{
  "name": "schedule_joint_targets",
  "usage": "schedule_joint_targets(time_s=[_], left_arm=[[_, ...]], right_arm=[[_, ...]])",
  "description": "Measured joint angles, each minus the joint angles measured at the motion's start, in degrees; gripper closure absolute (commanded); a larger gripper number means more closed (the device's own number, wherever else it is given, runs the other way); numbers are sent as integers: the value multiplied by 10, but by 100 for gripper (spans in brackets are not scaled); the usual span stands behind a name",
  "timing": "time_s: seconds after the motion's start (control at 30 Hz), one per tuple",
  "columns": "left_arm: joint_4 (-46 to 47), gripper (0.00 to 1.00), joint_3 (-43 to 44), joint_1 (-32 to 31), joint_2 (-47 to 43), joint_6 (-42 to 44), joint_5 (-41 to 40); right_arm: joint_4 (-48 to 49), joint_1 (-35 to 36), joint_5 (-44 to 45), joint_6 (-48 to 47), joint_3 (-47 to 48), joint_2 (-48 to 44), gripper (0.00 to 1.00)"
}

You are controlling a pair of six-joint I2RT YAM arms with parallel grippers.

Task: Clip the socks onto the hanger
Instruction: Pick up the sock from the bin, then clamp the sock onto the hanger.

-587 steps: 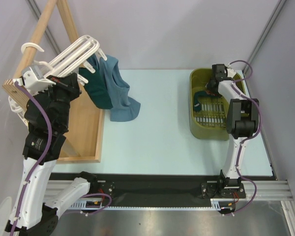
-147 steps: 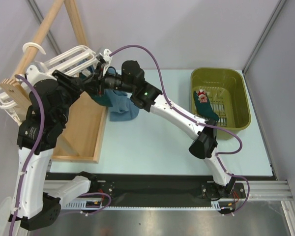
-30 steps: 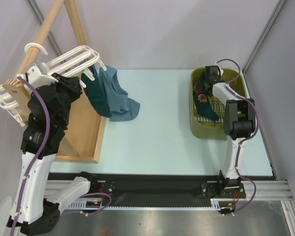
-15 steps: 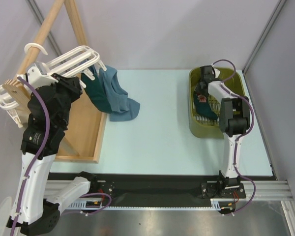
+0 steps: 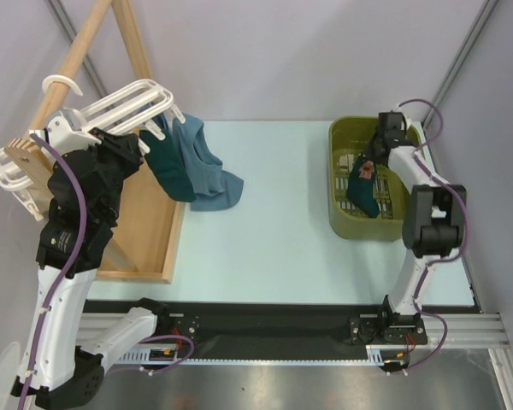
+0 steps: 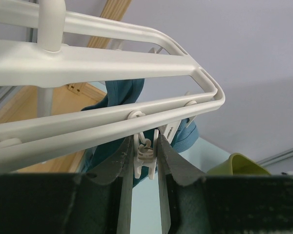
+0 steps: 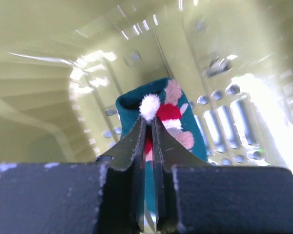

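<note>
- Hanger (image 5: 124,107): white plastic frame of parallel bars, top hook uppermost, tilted at the far left of the scene over the wooden rack (image 5: 145,231).
- Clip (image 6: 145,157): small and white, dangling under a lower bar of the hanger near its rounded corner.
- Left gripper (image 6: 144,168): raised to the hanger's underside. Its two fingers are pressed in on the clip from either side, and the clip is grasped between them.
- Teal sock (image 5: 169,166): dark teal-green, hanging from the hanger's right end, its upper edge at the bars.
- Steel-blue sock (image 5: 207,171): lighter in colour, hanging just beside the teal sock on its right. Its lower end lies on the table (image 5: 265,239).
- Basket (image 5: 338,224): olive-green plastic with a slotted floor, at the far right of the table, well apart from the hanger.
- Motif sock (image 7: 168,119): dark teal with a red, white and pink figure, inside the basket. It trails down and to the left from the right gripper. I cannot tell whether its lower end touches the basket floor.
- Right gripper (image 5: 378,155): reaching down into the basket. Its fingers are clenched close together on the motif sock at the figure, with fabric pinched between the pads.
</note>
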Motion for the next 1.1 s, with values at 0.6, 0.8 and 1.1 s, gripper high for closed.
schedule_joint_targets(time_s=[0.6, 0.8, 1.1], left_arm=[[12, 100, -11, 1, -5, -1, 9], [15, 100, -14, 1, -8, -1, 15], [38, 100, -33, 1, -23, 7, 34]], right_arm=[[186, -64, -265, -70, -211, -312, 100], [264, -42, -373, -70, -238, -371, 100], [265, 155, -426, -75, -171, -452, 100]])
